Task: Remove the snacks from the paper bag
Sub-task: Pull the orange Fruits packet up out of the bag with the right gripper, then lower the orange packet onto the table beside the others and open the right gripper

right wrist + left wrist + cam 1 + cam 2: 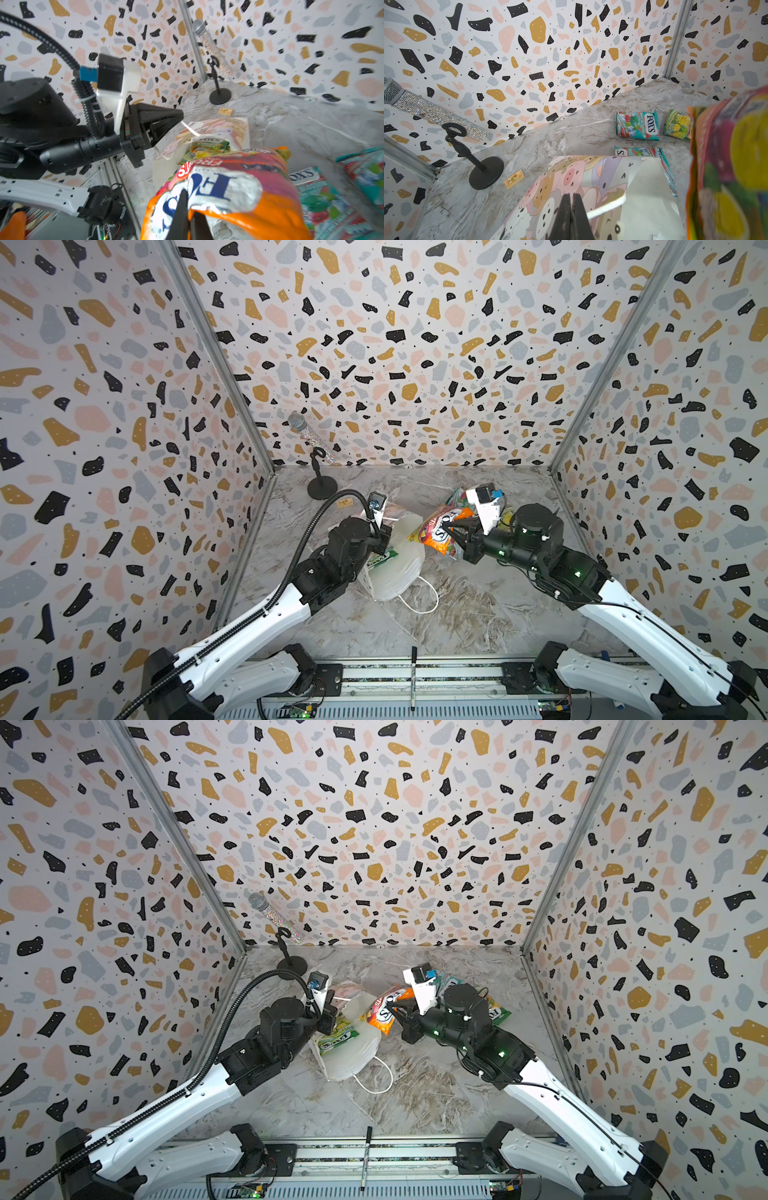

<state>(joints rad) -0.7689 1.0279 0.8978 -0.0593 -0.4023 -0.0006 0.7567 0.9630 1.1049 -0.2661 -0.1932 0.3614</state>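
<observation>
Over the marble tabletop, the right gripper pinched an orange "FOX'S" packet; the left gripper was clamped on the paper bag.

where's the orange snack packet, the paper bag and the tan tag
orange snack packet (239, 185), right wrist view, on its logo patch
paper bag (571, 175), left wrist view, on a pink pig face
tan tag (514, 179), left wrist view, at its middle

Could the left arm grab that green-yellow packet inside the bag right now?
Probably not yet: the left gripper is shut, seemingly on the paper bag. The green-yellow packet lies inside the bag close by, so it would have to let go first, then reach in.
</observation>
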